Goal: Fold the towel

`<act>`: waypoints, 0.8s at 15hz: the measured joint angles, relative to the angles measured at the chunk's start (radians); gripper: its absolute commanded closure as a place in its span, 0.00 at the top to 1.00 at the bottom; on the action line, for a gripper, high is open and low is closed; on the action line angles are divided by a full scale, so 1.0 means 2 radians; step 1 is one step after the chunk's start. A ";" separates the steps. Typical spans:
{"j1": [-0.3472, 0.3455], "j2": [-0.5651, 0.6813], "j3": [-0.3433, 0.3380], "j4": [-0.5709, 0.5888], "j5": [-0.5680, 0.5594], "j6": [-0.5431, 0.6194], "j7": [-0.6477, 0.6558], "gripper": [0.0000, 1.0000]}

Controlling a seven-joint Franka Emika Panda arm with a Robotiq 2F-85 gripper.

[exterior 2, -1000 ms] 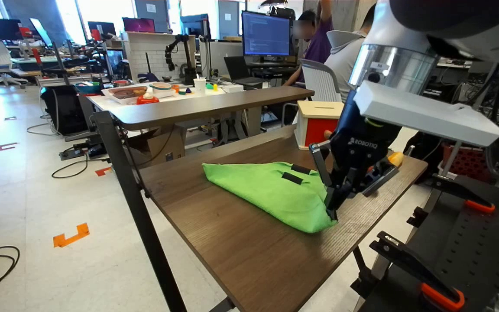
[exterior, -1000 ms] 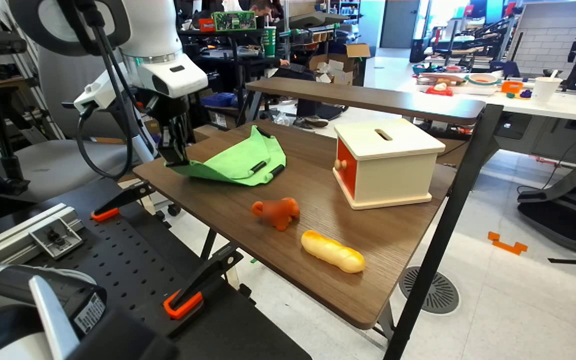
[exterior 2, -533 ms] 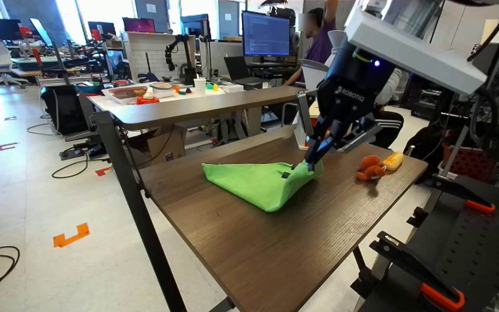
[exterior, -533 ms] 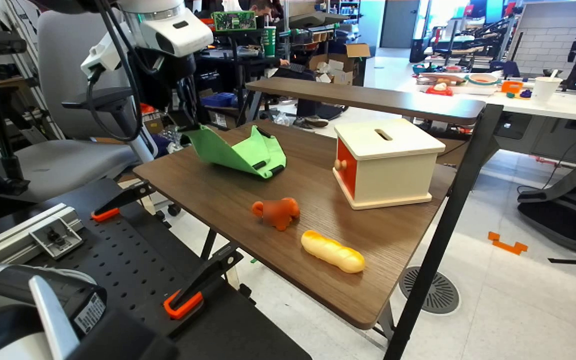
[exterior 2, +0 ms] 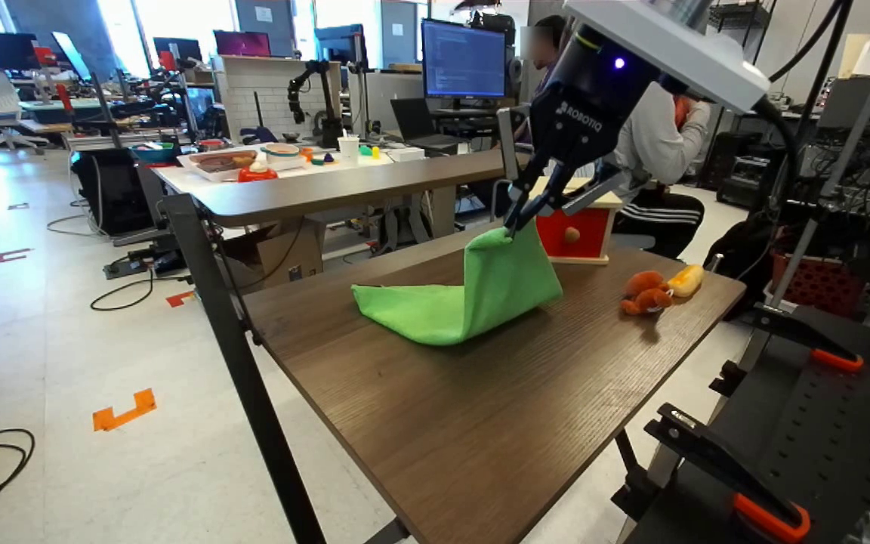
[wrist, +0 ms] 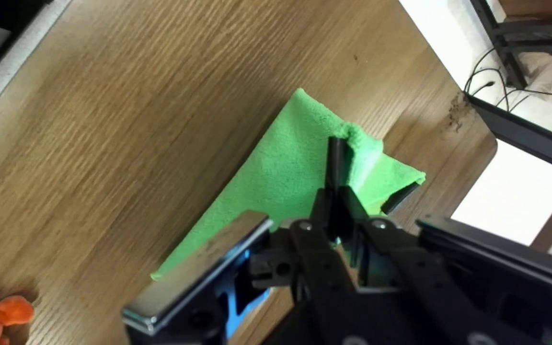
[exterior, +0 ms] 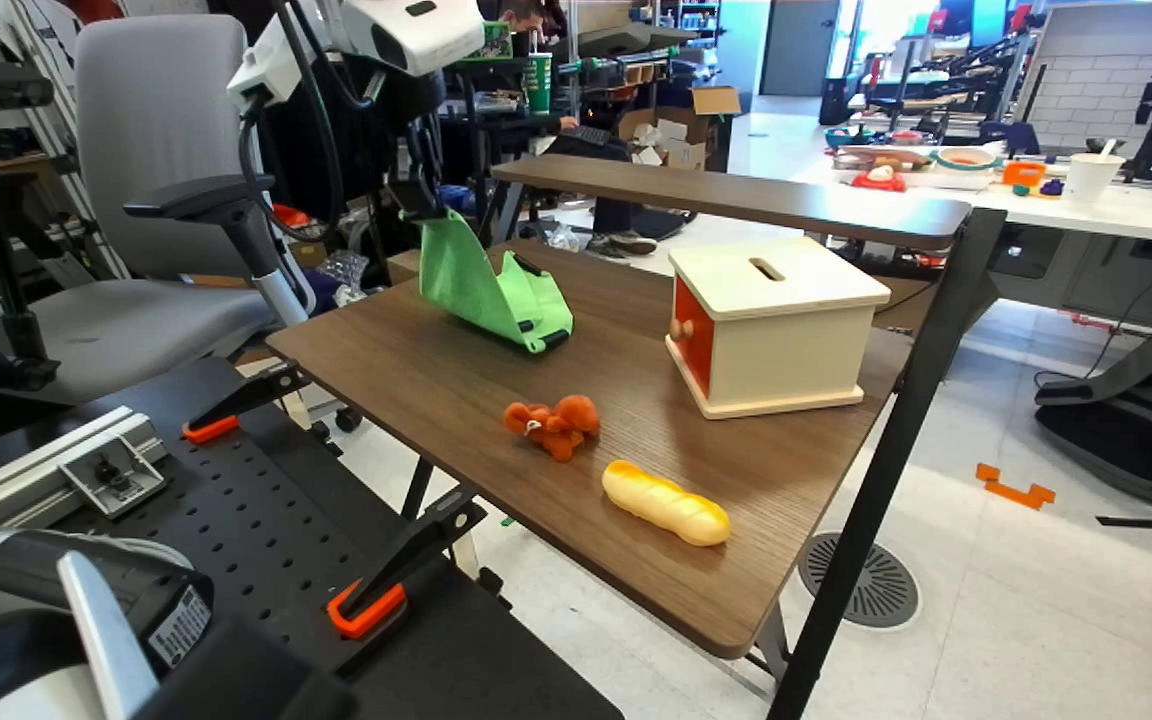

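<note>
Towel (exterior 2: 512, 273) on bench (exterior 2: 473, 427), near wooden box (exterior 2: 584, 228), not touching it. Tool (exterior 2: 510, 230) grips towel's raised end. Fold judged part-formed; laying raised end over, letting go and flattening remain.

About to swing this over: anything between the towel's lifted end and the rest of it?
Nothing visible: the gripper holds the towel; the orange plush toy and wooden box sit apart from it.
</note>
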 measured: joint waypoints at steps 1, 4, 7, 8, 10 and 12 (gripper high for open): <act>-0.004 0.006 -0.001 0.008 0.001 0.000 0.000 0.02; -0.011 0.031 -0.005 0.033 0.001 0.000 0.000 0.02; -0.012 0.063 -0.011 0.052 -0.002 0.001 0.004 0.02; -0.006 0.074 -0.019 0.058 -0.003 0.001 0.005 0.02; 0.011 0.095 -0.039 0.068 -0.004 0.001 0.006 0.02; 0.027 0.114 -0.056 0.080 -0.006 0.001 0.011 0.02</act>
